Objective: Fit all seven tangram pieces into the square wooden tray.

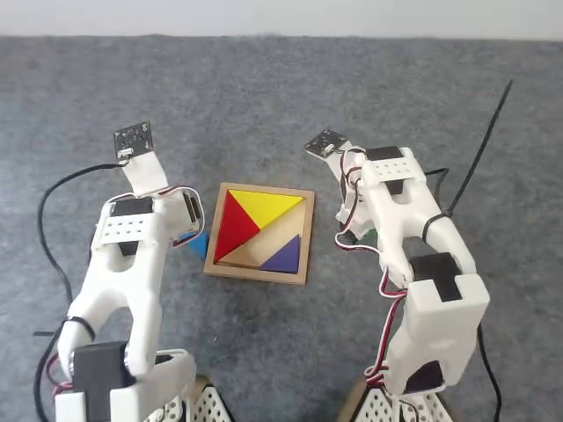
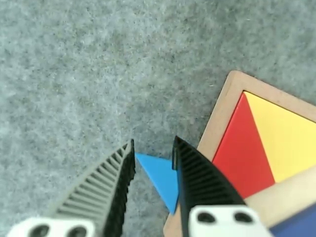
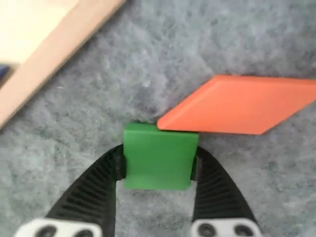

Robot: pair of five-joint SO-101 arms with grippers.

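I count one square wooden tray (image 1: 255,272) and six tangram pieces. Three pieces lie inside the tray: one large red triangle (image 1: 230,230) at its 9 o'clock side, one large yellow triangle (image 1: 268,208) at 12, and one small violet triangle (image 1: 286,256) toward 5, with pale bare wood between them. The other three lie on the grey carpet (image 1: 281,97). One small blue triangle (image 2: 160,177) sits just beside the tray at its 8 o'clock. My left claw (image 2: 153,142) stands spread over the triangle's tip, and one finger hides part of it. At the tray's 3 o'clock, my right claw (image 3: 158,154) pinches one green square (image 3: 157,173). One orange parallelogram (image 3: 237,104), cut off at the edge, touches the green square's far side.
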